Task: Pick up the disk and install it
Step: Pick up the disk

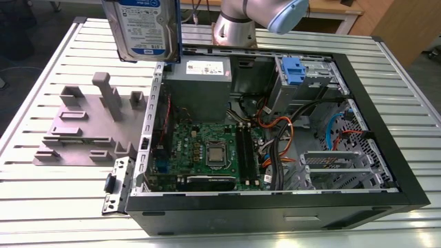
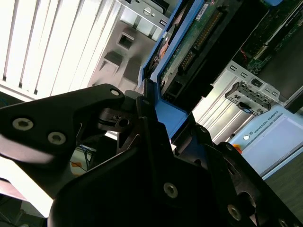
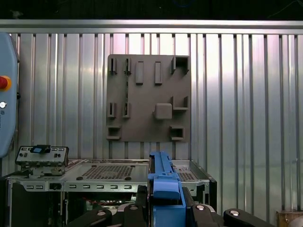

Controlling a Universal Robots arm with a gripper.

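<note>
While the disk hangs high above the tabletop, we can see it's firmly in the tool. In both wrist views the black fingers are pressed onto the drive's blue frame, one on each side, pinching it edge-on. So the pick looks done, and the grey fixture stands bare below.

Now the relation that matters. In the exterior view the disk hangs upright with its long axis vertical and its label facing us, just over the edge of the open computer case on the exterior view's left. The drive cage with the blue clip sits at the far corner, toward the exterior view's right. That puts it well apart from the disk, with the whole power supply lying between them. By our reckoning, the install is not yet done.
</note>
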